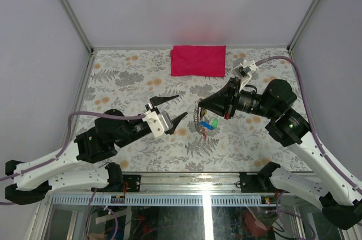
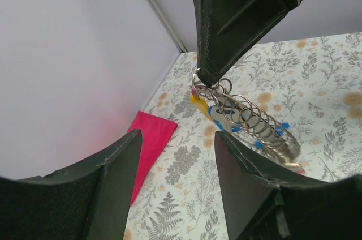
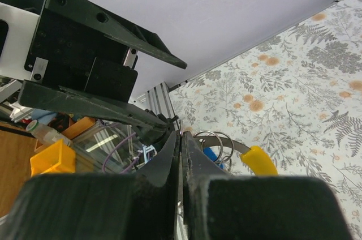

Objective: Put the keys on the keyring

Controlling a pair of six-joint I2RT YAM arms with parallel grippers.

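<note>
My right gripper (image 1: 198,104) is shut on the keyring (image 2: 197,80), a thin wire ring pinched at its fingertips. The ring (image 3: 218,137) also shows beside the closed fingers in the right wrist view. Below it hang more wire rings and the keys (image 1: 206,125) with yellow, blue and green heads, well above the table. A yellow key head (image 3: 260,161) and a blue one (image 3: 210,153) sit beside the ring. My left gripper (image 1: 173,109) stands open just left of the bunch, nothing between its fingers (image 2: 247,175). The key bunch (image 2: 249,124) lies just beyond them.
A red cloth (image 1: 198,60) lies folded at the back of the flowered table, and shows as the red cloth (image 2: 149,145) at the left in the left wrist view. Grey walls close the table on three sides. A metal rail (image 1: 181,179) runs along the near edge.
</note>
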